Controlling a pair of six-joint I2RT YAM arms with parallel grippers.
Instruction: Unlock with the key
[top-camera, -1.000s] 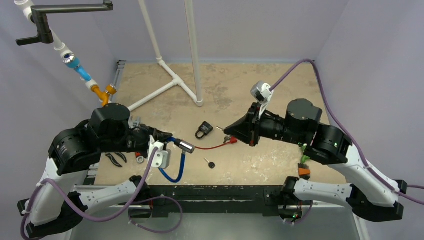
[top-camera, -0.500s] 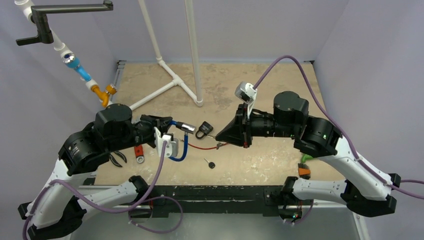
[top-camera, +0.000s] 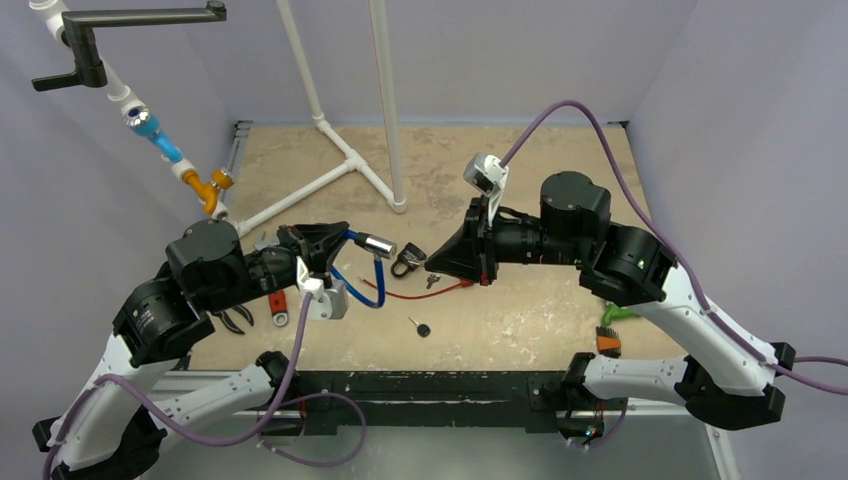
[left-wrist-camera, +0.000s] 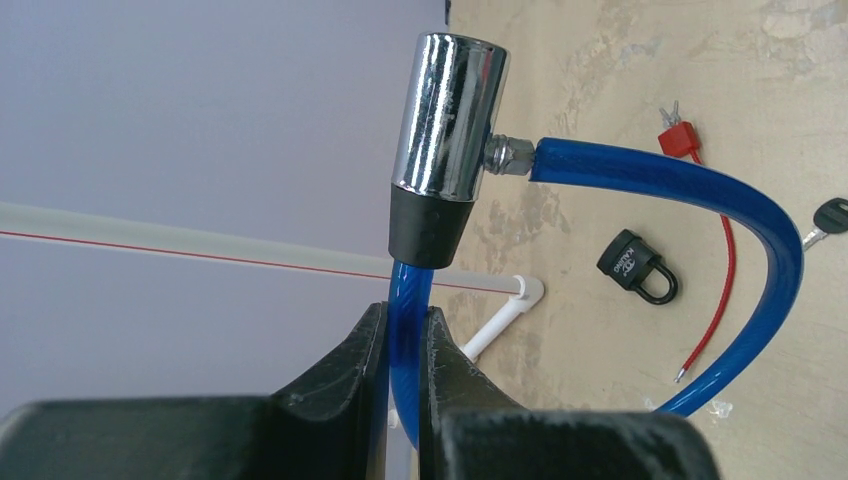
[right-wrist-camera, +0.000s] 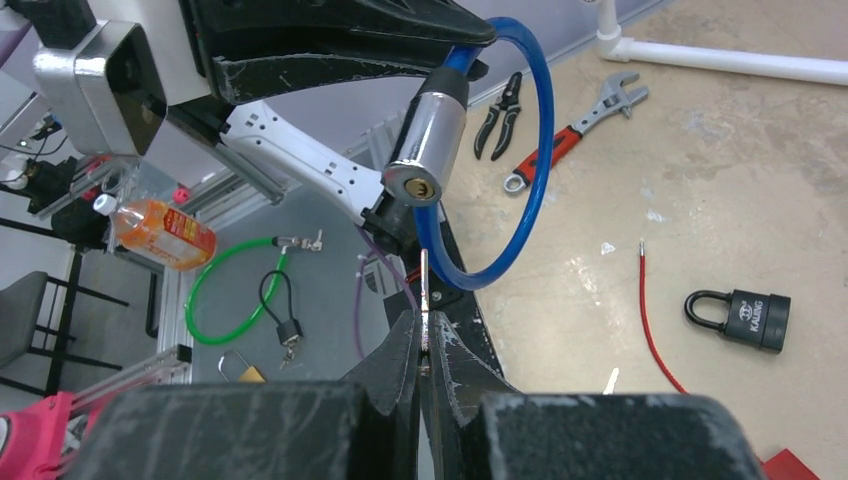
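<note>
Left hand (left-wrist-camera: 405, 322): fingers pressed onto the blue cable lock (left-wrist-camera: 700, 190), pinching the cable just below the black collar of the chrome cylinder (left-wrist-camera: 450, 110). The lock is held off the tabletop (top-camera: 520, 180), its loop hanging beside the hand.

Right hand (right-wrist-camera: 422, 338): fingers pressed together on a key (right-wrist-camera: 424, 285), pinched by its head, with the blade projecting past the fingertips. In the right wrist view the blade is aimed at the keyhole (right-wrist-camera: 413, 187) in the cylinder's end face. A gap is seen between tip and keyhole, so the key is not inserted.

On the tabletop, a black padlock (top-camera: 406, 262) is noted between the two hands. A red cable (top-camera: 440, 291) lies just beside it. A second key with a black head (top-camera: 420, 327) lies nearer the arm bases. Pliers (right-wrist-camera: 497, 115) and an adjustable wrench (right-wrist-camera: 575, 135) lie at the left side.
</note>
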